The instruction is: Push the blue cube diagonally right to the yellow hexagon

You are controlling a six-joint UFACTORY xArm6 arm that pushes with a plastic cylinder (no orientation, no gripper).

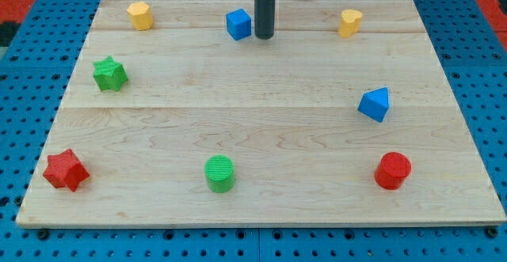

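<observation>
The blue cube (238, 24) sits near the view's top, left of centre. My tip (264, 36) stands just to the cube's right, almost touching it. The yellow hexagon (140, 15) lies at the view's top left, well left of the cube. A second yellow block (350, 22), heart-like in shape, lies at the view's top right.
The wooden board (261, 112) lies on a blue pegboard. On it are a green star (110, 74) at left, a red star (65, 170) at bottom left, a green cylinder (220, 173) at bottom centre, a red cylinder (393, 170) at bottom right and a blue triangular block (375, 104) at right.
</observation>
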